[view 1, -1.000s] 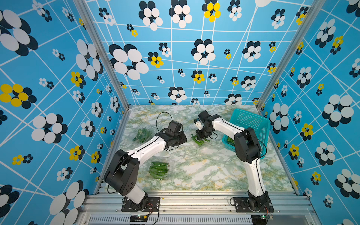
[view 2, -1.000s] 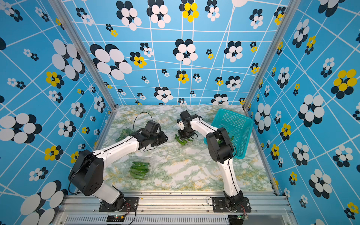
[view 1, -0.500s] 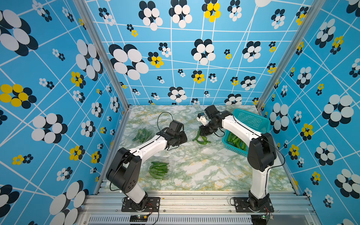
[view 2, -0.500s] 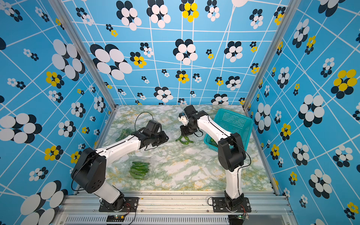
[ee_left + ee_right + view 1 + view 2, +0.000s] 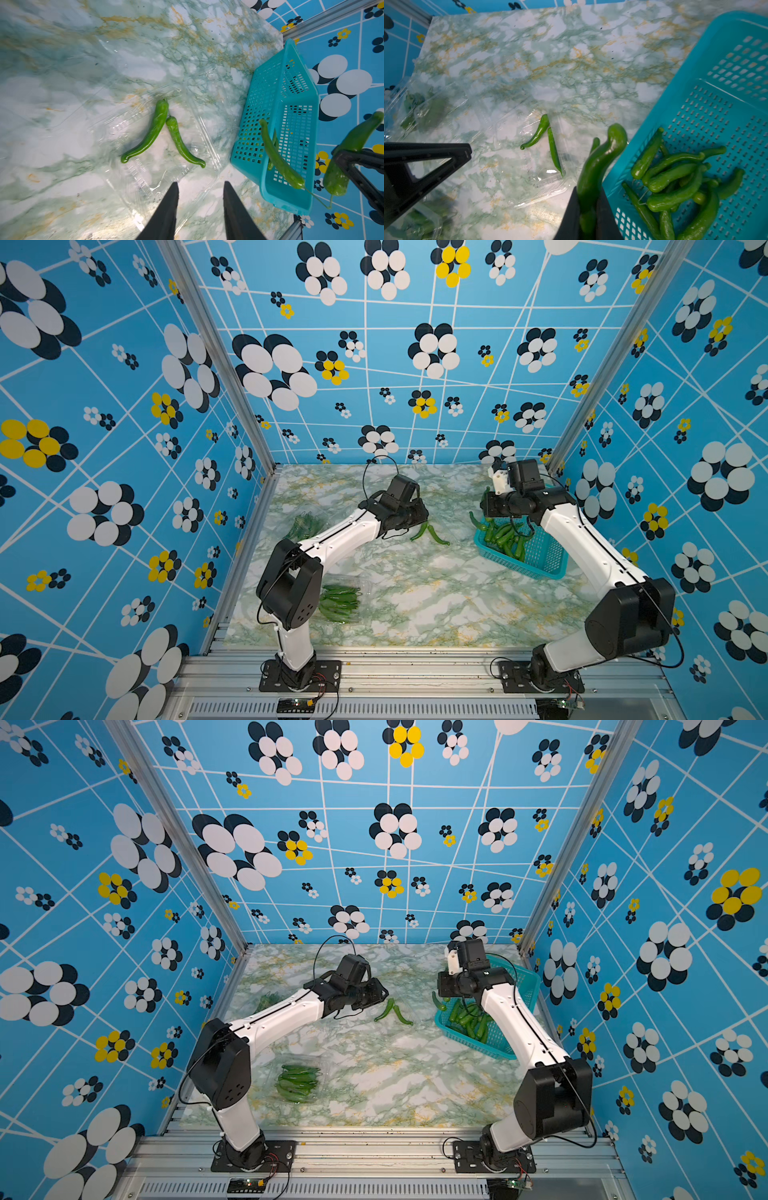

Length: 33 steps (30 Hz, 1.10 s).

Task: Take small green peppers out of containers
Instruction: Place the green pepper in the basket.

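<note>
While the right gripper (image 5: 588, 197) is clenched on one curved pepper (image 5: 600, 162) just outside the rim of the teal basket (image 5: 270, 87), beside the heap of peppers (image 5: 675, 176) inside it, the left gripper (image 5: 200, 184) hangs with fingers parted and empty over an opened clear clamshell (image 5: 207, 145), where two loose peppers (image 5: 149, 135) lie just ahead of its tips; a full clamshell (image 5: 338, 601) sits near the left arm's base
</note>
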Tool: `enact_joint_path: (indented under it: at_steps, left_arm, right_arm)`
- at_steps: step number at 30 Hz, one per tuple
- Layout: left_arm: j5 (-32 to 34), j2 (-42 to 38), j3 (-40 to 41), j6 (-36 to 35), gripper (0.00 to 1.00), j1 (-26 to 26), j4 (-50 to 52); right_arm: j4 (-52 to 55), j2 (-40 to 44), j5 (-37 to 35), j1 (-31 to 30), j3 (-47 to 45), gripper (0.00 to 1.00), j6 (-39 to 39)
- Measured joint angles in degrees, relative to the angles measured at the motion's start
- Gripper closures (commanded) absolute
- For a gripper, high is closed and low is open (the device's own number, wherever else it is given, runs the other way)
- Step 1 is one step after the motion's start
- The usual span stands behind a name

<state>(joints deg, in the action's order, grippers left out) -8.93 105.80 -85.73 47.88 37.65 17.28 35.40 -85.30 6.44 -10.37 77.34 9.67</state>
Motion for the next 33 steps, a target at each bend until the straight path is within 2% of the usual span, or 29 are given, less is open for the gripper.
enact_joint_path:
  at_steps: [5, 9, 14, 18, 22, 25, 27, 33]
  left_arm:
    - [-1.6, 6.1, -9.2, -0.6, 0.62, 2.9, 1.9]
    - [-3.2, 10.8, -16.3, -1.0, 0.62, 4.5, 3.4]
    - [-4.6, 16.2, -23.0, -1.1, 0.62, 5.6, 4.3]
    - [-5.0, 20.2, -26.5, -1.4, 0.62, 6.4, 5.2]
    - [-6.1, 23.8, -28.3, -1.4, 0.62, 6.8, 5.1]
    - [-6.3, 24.6, -28.3, -1.4, 0.62, 6.9, 5.5]
    - [-6.4, 24.5, -28.3, -1.4, 0.62, 6.9, 5.4]
    - [-6.3, 21.9, -22.1, -1.4, 0.61, 6.3, 3.8]
  right_arm:
    - [-2.7, 5.6, -2.6, 4.9, -3.0, 0.92, 2.5]
    - [-4.5, 6.7, -3.4, 9.1, -4.4, 0.92, 4.3]
    - [-7.8, 2.9, -3.9, 11.9, -6.9, 0.93, 6.8]
    - [-10.3, -3.9, -4.4, 12.0, -7.2, 0.92, 8.5]
    - [-10.6, -9.7, -4.4, 12.0, -6.5, 0.82, 9.6]
    - [-10.4, -11.8, -4.5, 12.0, -5.8, 0.64, 10.4]
    - [-10.3, -12.3, -4.4, 12.0, -5.2, 0.57, 10.6]
    - [-10.1, -12.5, -4.0, 12.0, -4.5, 0.53, 10.8]
